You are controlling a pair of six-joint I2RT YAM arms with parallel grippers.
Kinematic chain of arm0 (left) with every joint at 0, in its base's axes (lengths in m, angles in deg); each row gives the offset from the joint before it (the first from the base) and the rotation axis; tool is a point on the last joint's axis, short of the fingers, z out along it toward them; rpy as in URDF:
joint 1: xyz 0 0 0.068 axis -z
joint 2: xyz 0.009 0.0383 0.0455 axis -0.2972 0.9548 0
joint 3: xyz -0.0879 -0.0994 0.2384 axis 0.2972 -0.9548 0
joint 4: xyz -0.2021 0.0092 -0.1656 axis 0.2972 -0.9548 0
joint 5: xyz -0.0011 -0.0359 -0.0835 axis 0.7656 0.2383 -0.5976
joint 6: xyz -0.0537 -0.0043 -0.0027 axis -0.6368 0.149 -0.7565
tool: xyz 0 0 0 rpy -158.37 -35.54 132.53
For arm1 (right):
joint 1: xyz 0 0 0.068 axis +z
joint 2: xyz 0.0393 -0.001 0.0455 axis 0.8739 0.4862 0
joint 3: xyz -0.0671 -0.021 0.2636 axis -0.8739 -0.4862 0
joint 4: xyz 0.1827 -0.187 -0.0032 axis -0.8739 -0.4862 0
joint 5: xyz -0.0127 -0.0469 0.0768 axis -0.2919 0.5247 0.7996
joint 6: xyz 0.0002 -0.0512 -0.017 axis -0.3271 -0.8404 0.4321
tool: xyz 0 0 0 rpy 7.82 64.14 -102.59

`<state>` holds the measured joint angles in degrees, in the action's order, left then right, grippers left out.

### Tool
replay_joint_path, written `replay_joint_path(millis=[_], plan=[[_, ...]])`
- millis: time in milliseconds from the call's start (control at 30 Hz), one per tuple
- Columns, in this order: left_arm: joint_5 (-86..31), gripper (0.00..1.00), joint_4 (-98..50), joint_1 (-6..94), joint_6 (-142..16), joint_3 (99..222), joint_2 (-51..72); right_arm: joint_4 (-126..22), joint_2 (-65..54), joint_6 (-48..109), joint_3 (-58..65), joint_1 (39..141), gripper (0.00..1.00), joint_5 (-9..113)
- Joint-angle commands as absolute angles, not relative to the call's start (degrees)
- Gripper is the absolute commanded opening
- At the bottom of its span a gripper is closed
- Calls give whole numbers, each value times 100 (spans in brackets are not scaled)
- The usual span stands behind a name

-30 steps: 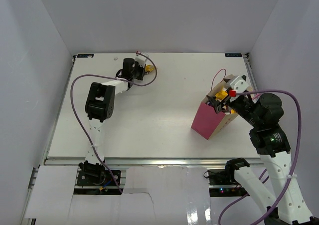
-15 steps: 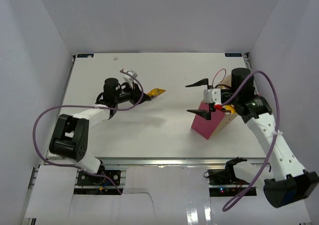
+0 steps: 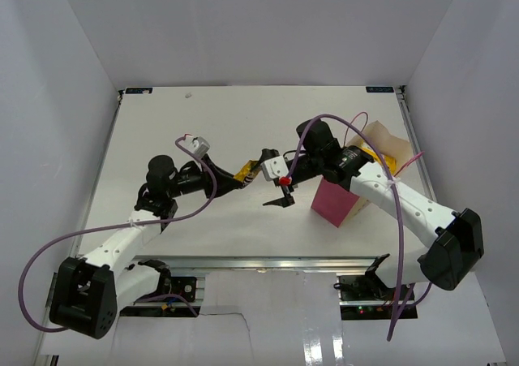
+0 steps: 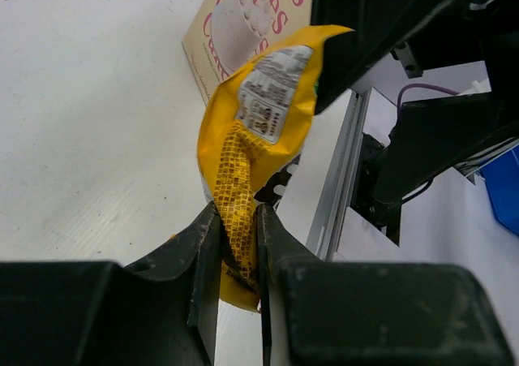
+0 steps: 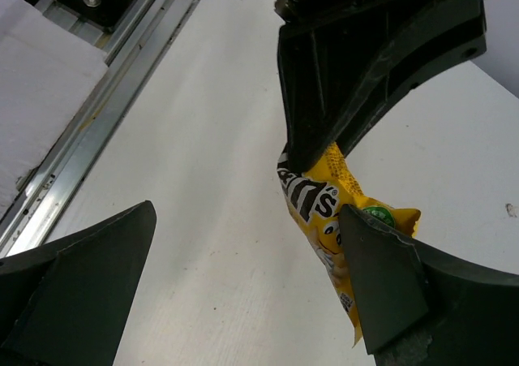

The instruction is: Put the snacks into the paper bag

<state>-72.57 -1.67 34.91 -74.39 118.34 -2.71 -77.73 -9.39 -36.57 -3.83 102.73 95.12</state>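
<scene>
My left gripper (image 3: 238, 176) is shut on a yellow candy pack (image 3: 247, 171) and holds it above the middle of the table. In the left wrist view the pack (image 4: 258, 110) stands up from the closed fingertips of the left gripper (image 4: 239, 220). My right gripper (image 3: 276, 179) is open, its jaws spread wide, with only one of them beside the pack's free end. In the right wrist view the pack (image 5: 324, 208) hangs against my right finger (image 5: 389, 293), and the right gripper (image 5: 247, 220) is otherwise empty. The pink paper bag (image 3: 334, 201) stands right of both grippers, with something yellow (image 3: 384, 162) in its mouth.
The table's front edge and metal rail (image 3: 243, 262) run well below the grippers in the top view. White walls close in the table on the left, back and right. A tan panel with pink lettering (image 4: 243, 17) shows behind the pack in the left wrist view.
My left arm has moved up and toward the table's front edge, carrying the yellow pack. My right gripper has left the bag's mouth and moved left, open, up to the pack.
</scene>
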Motion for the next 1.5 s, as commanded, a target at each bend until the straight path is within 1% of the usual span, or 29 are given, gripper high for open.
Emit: replay_joint_path(millis=[0, 67, 100, 133, 200, 233, 333, 400, 567, 733, 867, 967, 1000, 1100, 1133, 1200, 1233, 1300, 1333, 1367, 1400, 1433, 1467], plan=[[-7394, 0, -19, 3539, -7685, 11597, -775, -7231, -825, -3389, -18, 10389, 100, 8951], [-7341, 0, -28, 3548, -7764, 11483, -916, -7125, -816, -3284, -9, 10415, 100, 8951], [-7332, 0, -28, 3548, -7781, 11404, -1012, -7090, -833, -3248, -35, 10450, 96, 8951], [-7324, 0, -28, 3548, -7825, 11377, -1048, -7081, -850, -3239, -36, 10459, 95, 8986], [-7315, 0, -28, 3548, -7852, 11307, -1083, -7133, -964, -3265, 17, 10468, 93, 9257], [-7280, 0, -28, 3548, -7869, 11289, -1092, -7194, -1026, -3327, 61, 10468, 92, 9589], [-7174, 0, -37, 3548, -7904, 11210, -1040, -7546, -1237, -3731, 245, 10477, 93, 10118], [-7226, 0, -37, 3548, -7913, 11236, -961, -7398, -1290, -3505, 263, 10477, 93, 10120], [-7244, 0, -36, 3548, -7896, 11227, -978, -6413, -1185, -2677, -281, 10486, 97, 8847], [-7262, 0, -37, 3548, -7940, 11210, -1145, -6615, -886, -2650, -317, 10520, 97, 8302], [-7288, 0, -36, 3548, -7975, 11210, -1303, -6826, -509, -2817, -177, 10538, 93, 8169], [-7262, 0, -36, 3548, -8019, 11166, -1382, -6905, -403, -2931, -98, 10547, 86, 8292], [-7245, 0, -37, 3548, -8028, 11157, -1435, -6957, -385, -2966, -28, 10547, 78, 8405], [-7139, 0, -37, 3548, -8098, 11148, -1496, -7273, -367, -3204, 122, 10547, 61, 8634], [-7104, 3, -37, 3548, -8159, 11148, -1514, -7344, -393, -3239, 140, 10547, 50, 8783], [-7025, 6, -36, 3548, -8186, 11209, -1505, -7572, -490, -3388, 184, 10556, 40, 9098], [-7007, 6, -37, 3548, -8195, 11236, -1488, -7642, -525, -3415, 193, 10556, 38, 9179], [-7007, 7, -37, 3548, -8195, 11280, -1444, -7731, -674, -3415, 201, 10547, 38, 9329], [-7042, 7, -37, 3548, -8195, 11306, -1366, -7740, -718, -3415, 184, 10547, 39, 9451], [-7068, 7, -37, 3548, -8177, 11306, -1339, -7757, -815, -3398, 175, 10556, 43, 9487], [-7086, 6, -37, 3548, -8177, 11324, -1295, -7723, -842, -3371, 184, 10556, 50, 9505], [-7112, 6, -28, 3548, -8168, 11333, -1277, -7687, -868, -3232, 175, 10556, 60, 9531], [-7121, 6, -19, 3557, -8168, 11342, -1242, -7670, -903, -3213, 175, 10556, 61, 9540]])
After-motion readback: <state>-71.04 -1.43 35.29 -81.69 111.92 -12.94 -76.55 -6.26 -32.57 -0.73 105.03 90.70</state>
